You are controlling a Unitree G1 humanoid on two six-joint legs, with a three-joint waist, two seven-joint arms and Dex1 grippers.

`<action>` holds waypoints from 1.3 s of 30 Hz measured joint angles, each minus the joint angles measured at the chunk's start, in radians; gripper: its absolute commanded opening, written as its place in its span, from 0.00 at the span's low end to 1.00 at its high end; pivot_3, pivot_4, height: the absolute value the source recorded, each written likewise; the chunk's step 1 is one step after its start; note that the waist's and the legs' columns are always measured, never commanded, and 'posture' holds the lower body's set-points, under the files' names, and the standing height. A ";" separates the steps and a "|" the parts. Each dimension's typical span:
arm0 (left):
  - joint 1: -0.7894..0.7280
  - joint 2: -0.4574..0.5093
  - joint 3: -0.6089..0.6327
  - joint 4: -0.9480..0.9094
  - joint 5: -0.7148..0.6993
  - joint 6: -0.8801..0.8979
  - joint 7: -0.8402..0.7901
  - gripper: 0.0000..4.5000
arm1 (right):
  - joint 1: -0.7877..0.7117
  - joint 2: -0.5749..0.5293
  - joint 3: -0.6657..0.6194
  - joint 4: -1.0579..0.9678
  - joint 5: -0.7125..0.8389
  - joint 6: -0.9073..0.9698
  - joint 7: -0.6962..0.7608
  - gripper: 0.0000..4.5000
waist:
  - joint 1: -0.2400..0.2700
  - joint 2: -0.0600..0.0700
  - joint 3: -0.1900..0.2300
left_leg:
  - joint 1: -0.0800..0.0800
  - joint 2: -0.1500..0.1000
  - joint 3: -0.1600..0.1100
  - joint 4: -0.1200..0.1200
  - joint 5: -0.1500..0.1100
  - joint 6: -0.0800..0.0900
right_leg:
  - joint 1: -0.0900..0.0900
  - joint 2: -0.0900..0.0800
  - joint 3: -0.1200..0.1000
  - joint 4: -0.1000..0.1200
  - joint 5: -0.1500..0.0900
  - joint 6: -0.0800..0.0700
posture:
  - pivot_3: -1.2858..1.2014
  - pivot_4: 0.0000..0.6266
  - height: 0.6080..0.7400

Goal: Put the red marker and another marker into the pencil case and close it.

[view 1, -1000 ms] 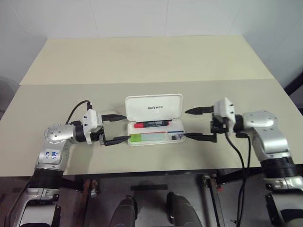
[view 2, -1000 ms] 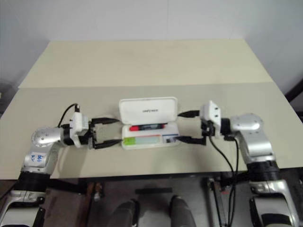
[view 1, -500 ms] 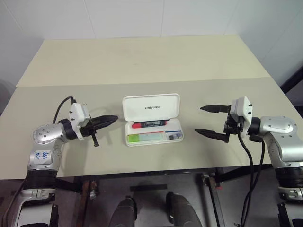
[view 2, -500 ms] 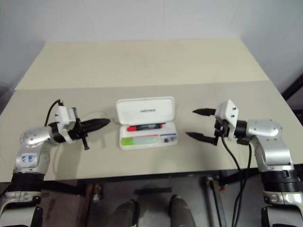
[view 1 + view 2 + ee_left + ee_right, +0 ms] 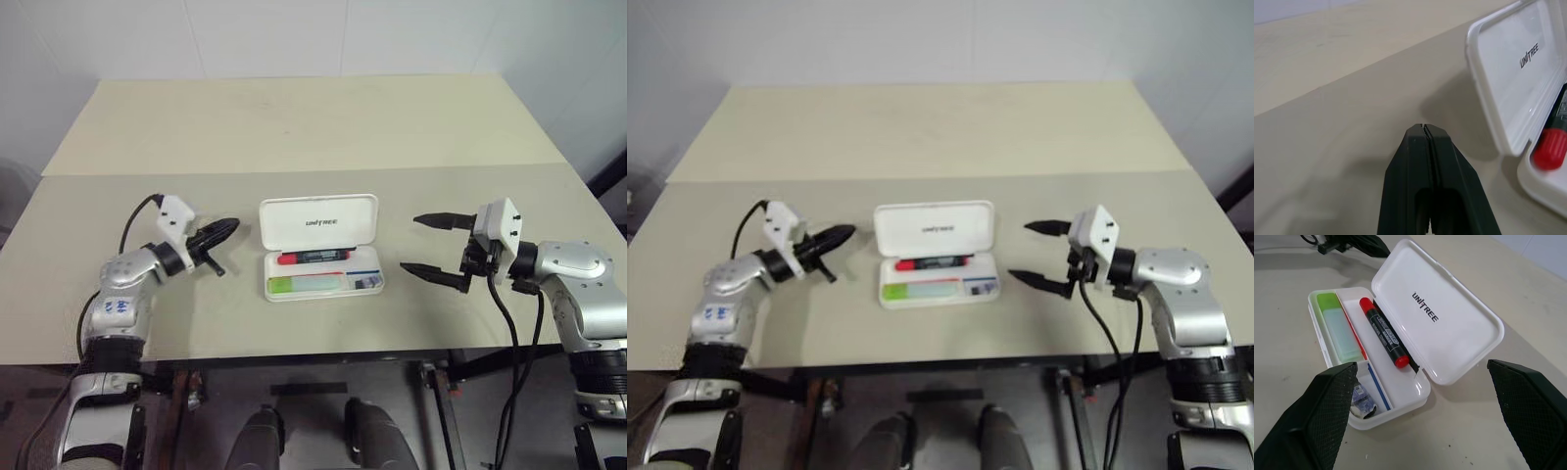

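The white pencil case lies open in the middle of the table, its lid tilted back. The red marker lies in the rear slot of the tray. In the front slot lies the green-capped marker. My left gripper is shut on nothing and points at the lid's left edge from a short gap away. In the left wrist view its tips are pressed together just short of the lid. My right gripper stands open to the right of the case, apart from it.
A small patterned item sits in the case's little end compartment. The beige table has a seam across it behind the case and wide bare room all around. Its front edge runs close below both arms.
My left gripper has shut and drawn back from the case's left end, then moved up beside the lid's left edge. The right gripper stays open, a little farther from the case's right end.
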 measured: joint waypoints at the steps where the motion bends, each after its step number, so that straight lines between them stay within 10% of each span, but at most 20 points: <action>1: -0.018 -0.002 -0.008 0.018 0.003 0.002 0.000 0.00 | 0.004 0.000 0.000 -0.002 0.001 0.001 -0.004 1.00 | 0.001 0.000 0.000 | 0.000 0.000 0.000 0.000 0.000 0.000 | 0.000 0.000 0.000 0.000 0.000 0.000 | 0.52 0.24 1.00; 39: -0.101 -0.002 -0.279 0.001 0.139 -0.206 -0.436 0.00 | 0.072 0.071 0.002 -0.085 0.018 0.016 -0.121 1.00 | 0.005 0.000 0.000 | -0.001 0.000 -0.001 0.007 -0.001 0.001 | 0.002 0.001 0.000 0.003 0.000 0.001 | 0.52 0.24 1.00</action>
